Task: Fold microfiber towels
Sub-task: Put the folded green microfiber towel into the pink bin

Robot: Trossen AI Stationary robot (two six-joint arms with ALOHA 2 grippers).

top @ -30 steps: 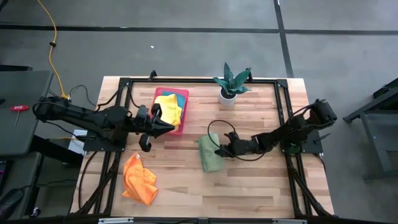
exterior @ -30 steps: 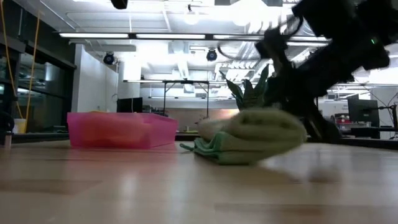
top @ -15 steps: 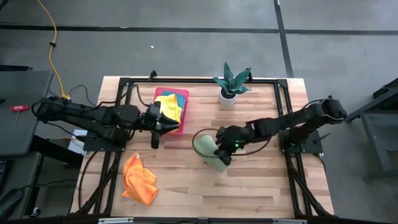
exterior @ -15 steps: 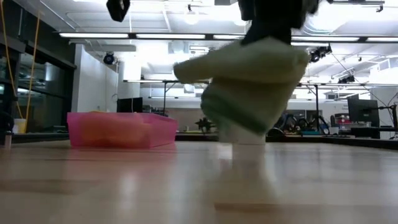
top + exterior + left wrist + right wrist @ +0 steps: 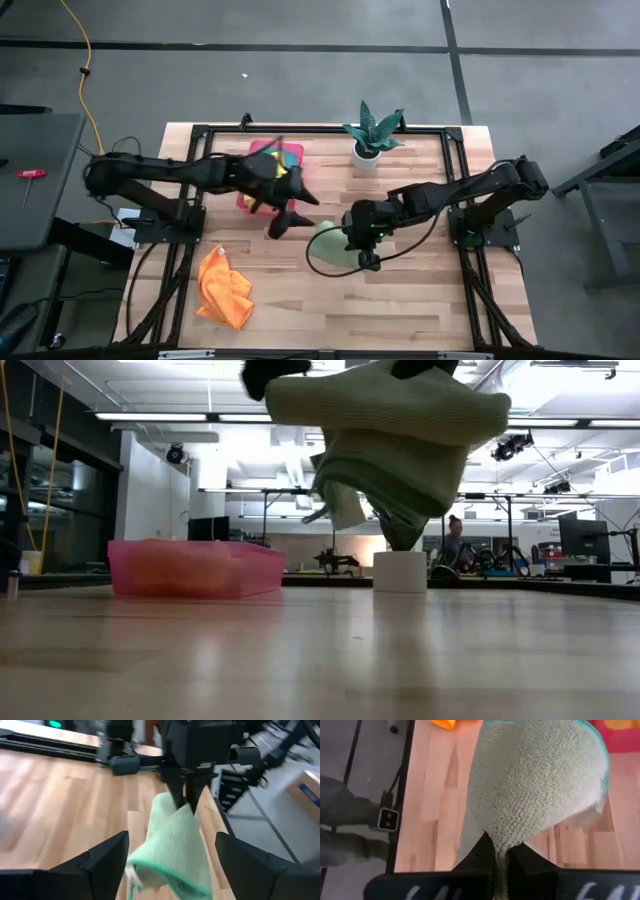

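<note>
A: Where is the green towel (image 5: 328, 245)?
B: Off the tabletop (image 5: 420, 290), hanging folded from the right pincer (image 5: 362, 238) near the middle; the low view shows it well above the wood, and the fingers (image 5: 487, 855) are pinched tight on its top fold.
A: And the left pincer (image 5: 292, 212)?
B: Spread wide, holding nothing; it points at the green towel from just beside it, with the cloth between its two fingers (image 5: 100, 860) in the wrist view.
A: The other towels?
B: An orange towel (image 5: 224, 287) lies crumpled near the front left corner; a yellow towel (image 5: 280, 168) sits in the pink tray (image 5: 262, 150) behind the left arm, partly hidden.
A: Anything else on the wood?
B: A plant (image 5: 372, 133) in a white pot by the far edge.
</note>
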